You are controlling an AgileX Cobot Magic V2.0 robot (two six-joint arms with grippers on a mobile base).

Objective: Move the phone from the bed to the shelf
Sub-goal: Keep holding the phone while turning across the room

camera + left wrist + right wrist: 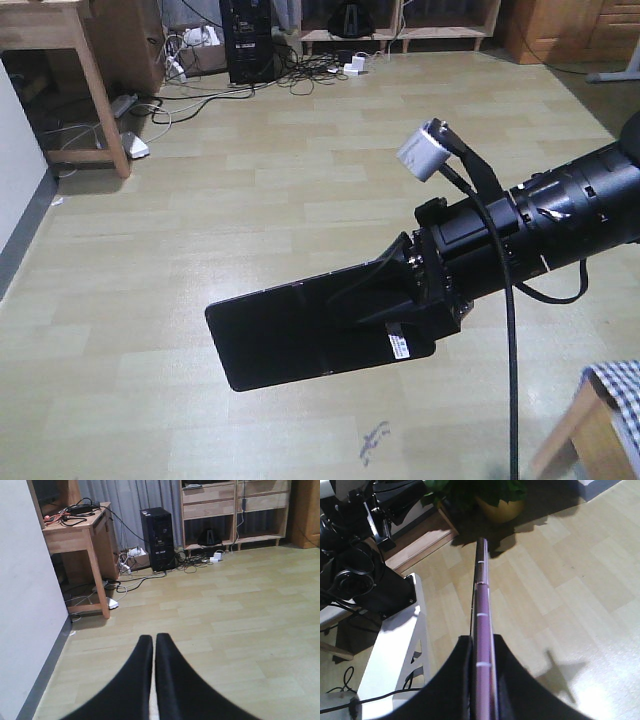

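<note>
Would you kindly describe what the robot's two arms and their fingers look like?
The right arm is a glossy black cylinder carrying a small pale grey box camera and a hanging black cable. Both the left gripper and right gripper have smooth, matte black, tapering fingers.

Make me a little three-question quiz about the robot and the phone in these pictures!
1. True or false: the phone is lying on the floor.
2. Which fingers grip the phone? A) left B) right C) both
3. Fill in: the left fingers are pressed ____ with nothing between them.
Key: 1 false, the right fingers hold it in the air above the floor; 2 B; 3 together.
</note>
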